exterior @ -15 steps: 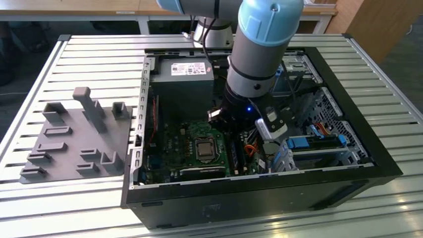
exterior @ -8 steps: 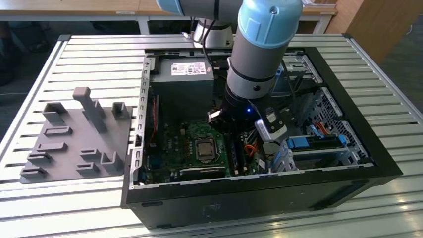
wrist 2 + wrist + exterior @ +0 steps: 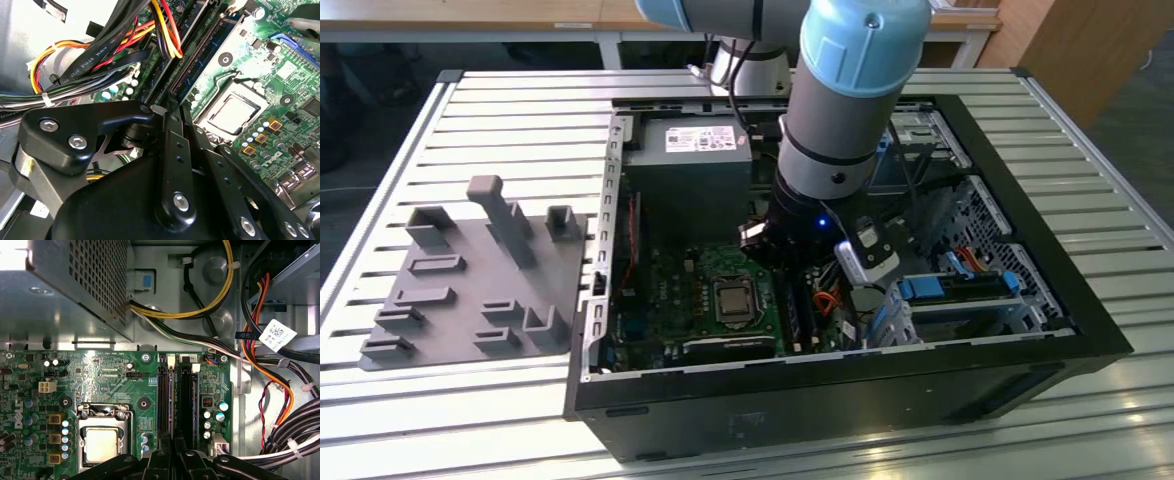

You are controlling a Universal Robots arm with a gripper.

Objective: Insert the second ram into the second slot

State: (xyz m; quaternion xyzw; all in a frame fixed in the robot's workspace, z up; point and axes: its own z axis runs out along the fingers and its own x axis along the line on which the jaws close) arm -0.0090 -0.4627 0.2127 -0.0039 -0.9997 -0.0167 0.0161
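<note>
While the grey-and-blue robot arm [image 3: 847, 110] reaches into the open black computer case [image 3: 1067, 330] in the exterior view, its black gripper [image 3: 172, 442] in the first wrist view sits closed over the dark memory slots; the second wrist view shows its fingers [image 3: 172, 150] pinched together.

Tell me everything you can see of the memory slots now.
Long, narrow, dark plastic memory slots lie side by side on the green motherboard, beside the processor socket, with pale latches at one end. The black gripper sits over their other end; contact cannot be told.
</note>
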